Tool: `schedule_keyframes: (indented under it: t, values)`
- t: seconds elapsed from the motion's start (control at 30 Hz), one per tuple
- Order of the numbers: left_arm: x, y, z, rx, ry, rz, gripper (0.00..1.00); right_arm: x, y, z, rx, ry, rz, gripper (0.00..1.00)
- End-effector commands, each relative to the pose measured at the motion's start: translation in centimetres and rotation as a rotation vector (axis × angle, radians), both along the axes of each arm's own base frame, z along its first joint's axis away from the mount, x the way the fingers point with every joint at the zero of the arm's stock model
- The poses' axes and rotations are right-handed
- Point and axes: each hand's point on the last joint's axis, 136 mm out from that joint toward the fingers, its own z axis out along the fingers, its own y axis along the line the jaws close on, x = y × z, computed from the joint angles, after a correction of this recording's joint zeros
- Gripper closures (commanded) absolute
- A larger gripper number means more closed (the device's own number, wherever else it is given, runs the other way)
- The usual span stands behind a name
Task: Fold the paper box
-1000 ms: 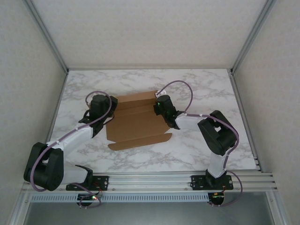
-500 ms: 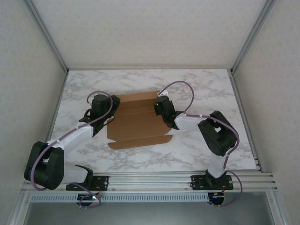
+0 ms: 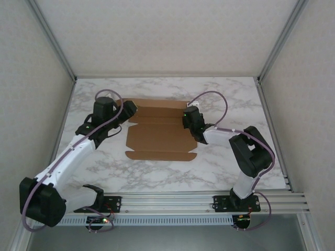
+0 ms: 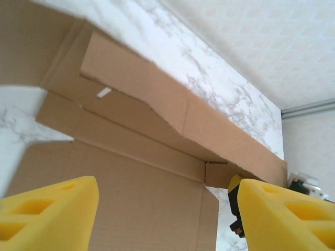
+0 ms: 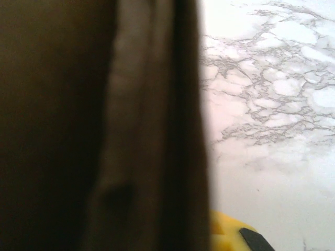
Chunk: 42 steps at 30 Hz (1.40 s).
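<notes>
The paper box is a brown die-cut cardboard sheet lying mostly flat on the marble table, its far flap raised a little. My left gripper hovers at the sheet's far left corner. In the left wrist view this gripper is open, its yellow pads wide apart above the cardboard. My right gripper is at the sheet's right edge and shut on it. In the right wrist view the cardboard stands edge-on against one yellow pad and hides the other.
White walls and metal frame posts enclose the table on three sides. An aluminium rail carrying both arm bases runs along the near edge. Bare marble lies left, right and in front of the sheet.
The sheet has swung and slid to the right and now lies square to the table, moving with the right gripper. The left arm has stretched out toward the far left corner.
</notes>
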Motion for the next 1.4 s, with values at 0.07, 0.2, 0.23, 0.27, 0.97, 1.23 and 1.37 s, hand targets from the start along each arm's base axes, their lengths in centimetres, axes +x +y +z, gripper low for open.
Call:
schedule_keyframes:
  t: [0.07,0.2,0.23,0.27,0.97,1.23,1.37]
  values:
    - [0.5,0.3,3.9,0.085,-0.097,-0.073,0.29,-1.4,-2.5,-1.5,-0.103,0.053,-0.004,0.92]
    - [2.5,-1.3,3.5,0.080,-0.084,-0.147,0.29,-1.7,-2.8,-1.6,-0.080,0.062,0.014,0.92]
    - [2.9,-1.6,3.1,0.080,-0.073,-0.156,0.29,-1.8,-2.8,-1.7,-0.073,0.067,0.018,0.92]
    - [3.4,-1.9,2.8,0.078,-0.064,-0.166,0.30,-1.9,-2.7,-1.7,-0.064,0.070,0.025,0.92]
    - [7.1,-3.5,-4.2,0.141,0.054,-0.239,0.53,-2.3,-2.2,-2.5,-0.027,0.117,0.085,0.93]
    - [7.0,-3.7,-6.3,0.055,0.094,-0.237,0.62,-2.4,-1.8,-2.6,-0.014,0.132,0.096,0.93]
    - [7.1,-3.5,-6.9,-0.044,0.099,-0.234,0.65,-2.4,-1.7,-2.4,0.001,0.132,0.099,0.92]
